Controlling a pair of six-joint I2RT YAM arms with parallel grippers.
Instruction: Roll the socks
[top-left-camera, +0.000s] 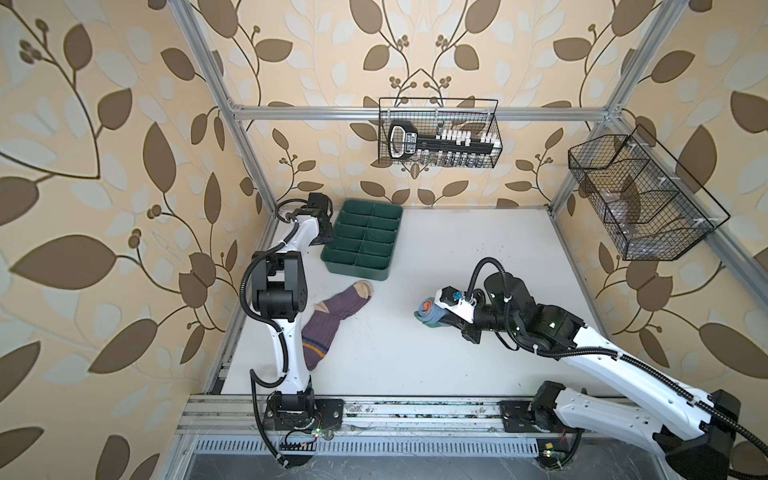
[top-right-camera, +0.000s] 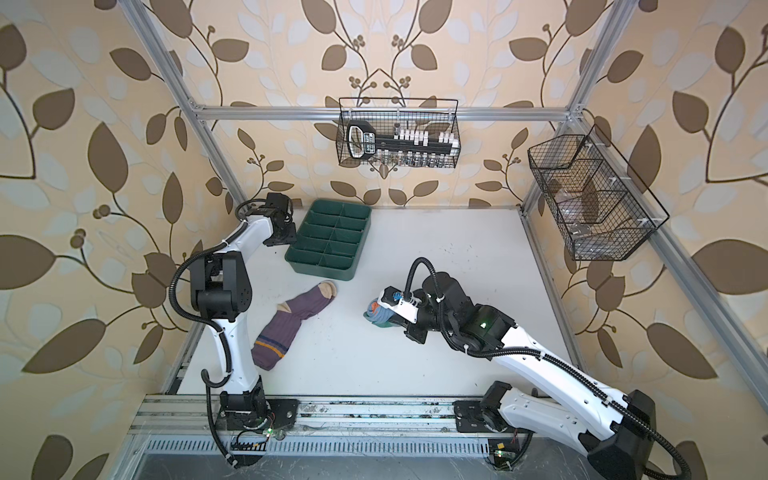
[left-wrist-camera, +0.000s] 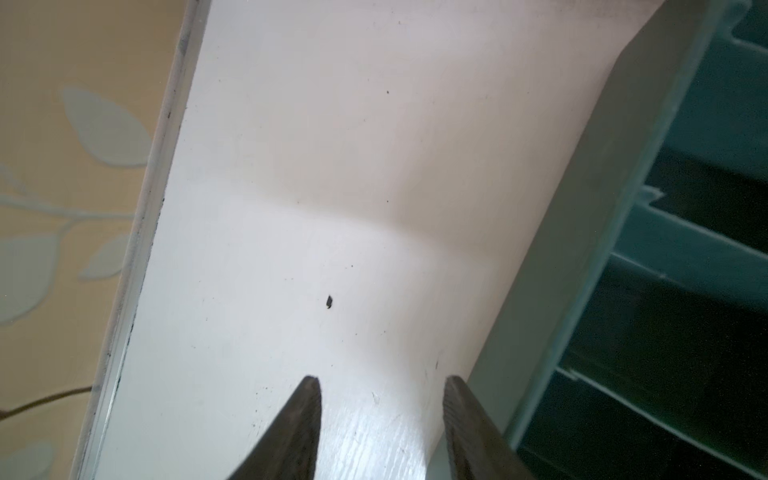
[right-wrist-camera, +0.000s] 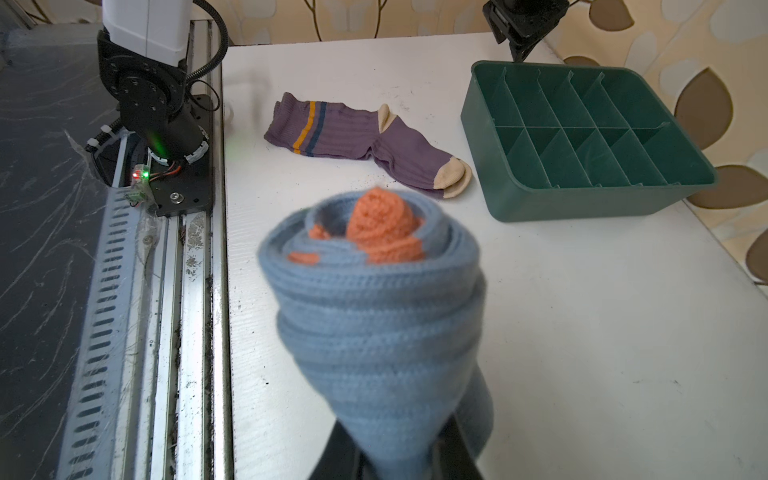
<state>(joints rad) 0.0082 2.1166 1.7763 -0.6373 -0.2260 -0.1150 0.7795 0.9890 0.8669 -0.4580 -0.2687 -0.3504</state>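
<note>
The purple sock (top-left-camera: 332, 320) (top-right-camera: 291, 320) with beige toe and orange stripe lies flat on the white table, near the left arm's base; it also shows in the right wrist view (right-wrist-camera: 365, 137). The light blue sock (top-left-camera: 428, 316) (top-right-camera: 379, 316) is rolled into a bundle with orange at its core (right-wrist-camera: 374, 311). My right gripper (top-left-camera: 445, 321) (right-wrist-camera: 399, 453) is shut on this roll and holds it near the table's middle. My left gripper (top-left-camera: 326, 237) (left-wrist-camera: 382, 382) stands open over bare table at the back left, beside the green tray, with nothing between its fingers.
A green divided tray (top-left-camera: 357, 270) (top-right-camera: 324, 271) (right-wrist-camera: 582, 203) sits at the back left, its wall (left-wrist-camera: 582, 249) right beside the left gripper. Two black wire baskets (top-left-camera: 440, 133) (top-left-camera: 640, 195) hang on the frame above the back and right edges. A metal rail (top-left-camera: 374, 411) runs along the front.
</note>
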